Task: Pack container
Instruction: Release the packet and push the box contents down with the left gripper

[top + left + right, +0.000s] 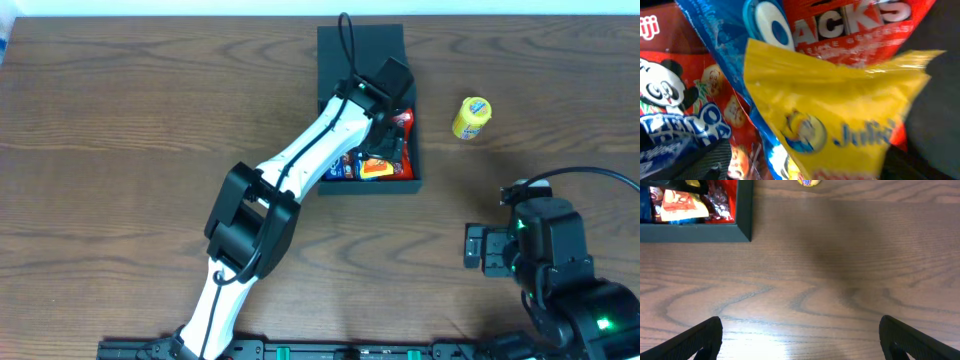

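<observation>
Container at 12 o'clock on worktop, snacks inside. Left claw down among them; grip state cannot be told. Yellow canister loose at container's 3 o'clock, 12 o'clock from right claw, fingers apart. Left arm nearer.

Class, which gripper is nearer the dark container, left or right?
Left. The left gripper is inside the container, among snack packets; the right gripper is over the table, apart from it.
</observation>
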Tool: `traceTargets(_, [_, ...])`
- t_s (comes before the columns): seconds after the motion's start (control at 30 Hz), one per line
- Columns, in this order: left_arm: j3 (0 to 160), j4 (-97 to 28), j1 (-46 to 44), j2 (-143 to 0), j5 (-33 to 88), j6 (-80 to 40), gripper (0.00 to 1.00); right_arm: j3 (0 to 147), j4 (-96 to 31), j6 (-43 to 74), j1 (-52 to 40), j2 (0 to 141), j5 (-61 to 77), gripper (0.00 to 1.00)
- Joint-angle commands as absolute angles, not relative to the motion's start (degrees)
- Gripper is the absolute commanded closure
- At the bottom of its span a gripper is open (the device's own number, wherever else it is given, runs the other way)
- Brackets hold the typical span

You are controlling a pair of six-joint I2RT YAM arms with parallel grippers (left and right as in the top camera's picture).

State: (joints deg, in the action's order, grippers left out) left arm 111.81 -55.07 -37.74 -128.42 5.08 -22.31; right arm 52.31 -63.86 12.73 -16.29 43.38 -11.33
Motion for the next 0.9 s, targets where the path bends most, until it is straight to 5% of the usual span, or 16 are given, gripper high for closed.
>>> traceTargets(0.0, [112.3,-55.2,-38.0,-122.7,3.6,-21.8,0.04,52.4,-63.9,12.4,-15.4,43.1,-11.5,0.01])
traceTargets(0.87, [112.2,-63.2,-47.6,-113.5,-1.9,-21.5,0.04,52.4,-63.9,12.4,-15.4,43.1,-11.5,0.01])
